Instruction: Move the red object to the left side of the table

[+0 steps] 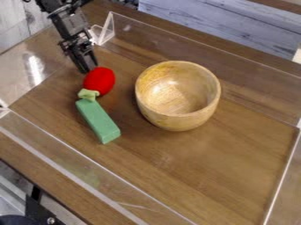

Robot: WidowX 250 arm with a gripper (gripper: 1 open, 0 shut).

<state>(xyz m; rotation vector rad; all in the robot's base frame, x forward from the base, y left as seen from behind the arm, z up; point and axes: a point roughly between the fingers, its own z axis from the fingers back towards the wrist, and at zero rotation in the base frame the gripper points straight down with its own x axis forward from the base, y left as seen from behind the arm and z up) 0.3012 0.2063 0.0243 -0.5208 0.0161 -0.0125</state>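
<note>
The red object (100, 80), a small rounded toy fruit with a green leafy end, lies on the brown wood-grain table (200, 158) left of centre. My dark gripper (86, 63) comes down from the upper left, its tips just above and to the left of the fruit, close to its top edge. The fingers read as two dark shapes, with a narrow gap between them. Nothing is seen held.
A green rectangular block (99, 121) lies just in front of the fruit, almost touching its leafy end. A wooden bowl (178, 94) stands to the right of the fruit. Low clear plastic walls (118, 28) border the tabletop.
</note>
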